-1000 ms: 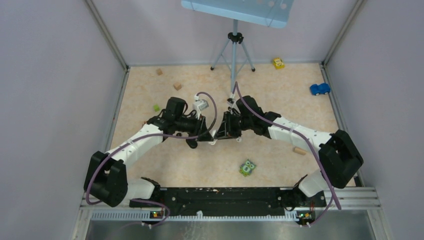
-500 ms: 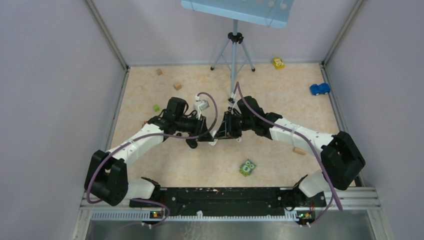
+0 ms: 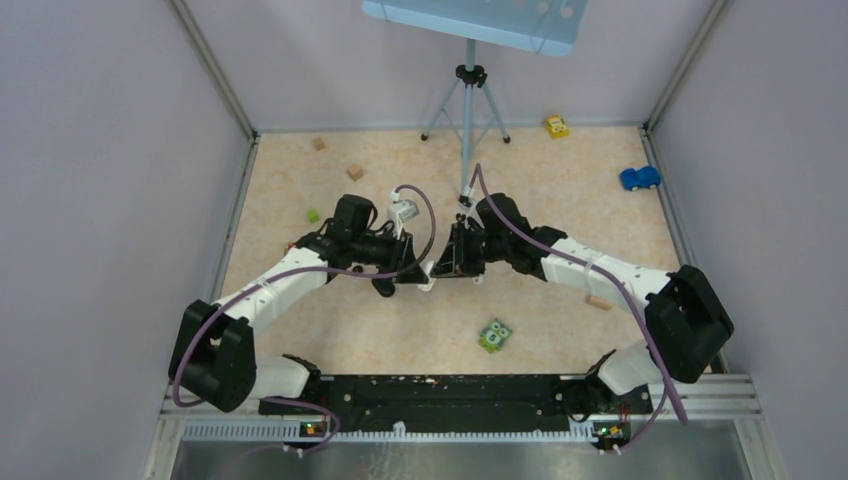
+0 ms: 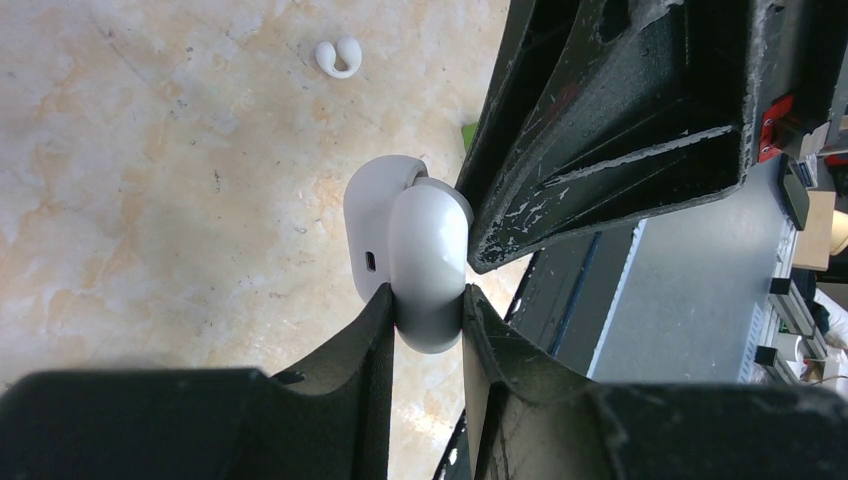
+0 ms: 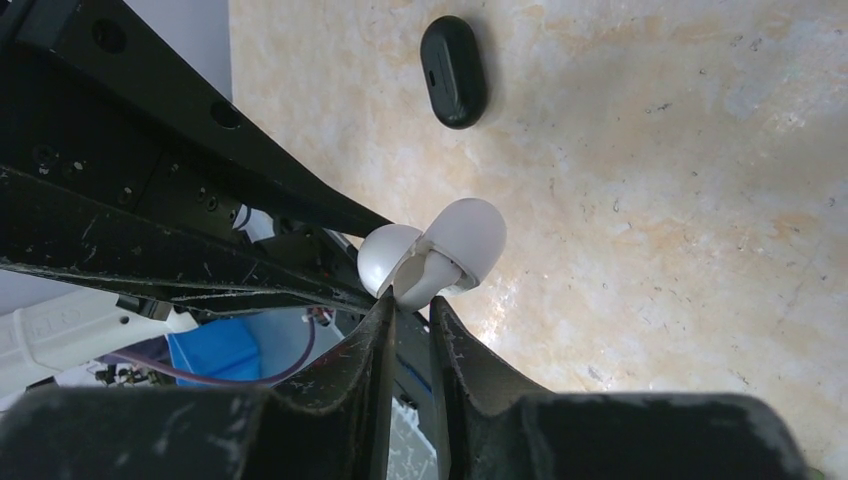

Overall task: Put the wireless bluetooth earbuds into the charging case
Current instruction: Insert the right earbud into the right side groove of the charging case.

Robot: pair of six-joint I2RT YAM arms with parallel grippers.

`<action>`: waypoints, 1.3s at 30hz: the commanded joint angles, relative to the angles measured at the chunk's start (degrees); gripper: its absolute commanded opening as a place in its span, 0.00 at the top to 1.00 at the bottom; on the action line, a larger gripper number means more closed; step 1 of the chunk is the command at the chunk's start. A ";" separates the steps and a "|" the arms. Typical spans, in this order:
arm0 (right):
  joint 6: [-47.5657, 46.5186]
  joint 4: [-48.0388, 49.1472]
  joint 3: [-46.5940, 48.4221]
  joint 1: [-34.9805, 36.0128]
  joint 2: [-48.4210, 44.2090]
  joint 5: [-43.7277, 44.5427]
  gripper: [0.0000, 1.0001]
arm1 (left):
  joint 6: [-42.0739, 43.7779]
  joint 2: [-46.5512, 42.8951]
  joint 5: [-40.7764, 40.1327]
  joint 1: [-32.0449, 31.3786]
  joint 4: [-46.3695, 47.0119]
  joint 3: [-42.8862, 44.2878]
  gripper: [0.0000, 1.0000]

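Tan marbled tabletop (image 3: pixel 380 330) w/ both arms meeting nr its centre. A tripod (image 3: pixel 468 100) stands at the far side, w/ a blue toy car (image 3: pixel 640 178) by the right edge and a yellow toy car (image 3: pixel 557 126) nr the back edge. Left end effector (image 4: pixel 428 295) is clenched on the white charging case (image 4: pixel 415 240), one finger on each side, lid ajar. Right end effector (image 5: pixel 410 300) has its tips right at the case's open mouth, fingers close together; can't tell whether anything is pinched btwn them. A black charging case (image 5: pixel 453 70) lies closed on the tabletop, apart from both. One white earbud (image 4: pixel 338 57), C-shaped, lies loose on the tabletop beyond the held case.
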 commanded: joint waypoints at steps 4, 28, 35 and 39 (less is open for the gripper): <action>0.84 1.84 -0.40 0.64 -2.22 1.56 0.82 | 1.08 -1.44 1.35 -0.24 1.80 0.81 1.00; -0.07 -0.14 -0.53 0.63 -2.97 3.63 0.74 | 1.07 -1.66 1.51 -0.25 1.72 0.95 1.00; -1.94 -4.30 -0.60 0.58 -7.99 7.54 0.51 | 0.37 -0.23 2.05 -0.25 1.29 1.28 1.00; -3.62 -7.56 -2.25 0.12 -11.12 12.41 0.49 | -0.68 0.73 1.91 -0.19 1.26 1.57 1.00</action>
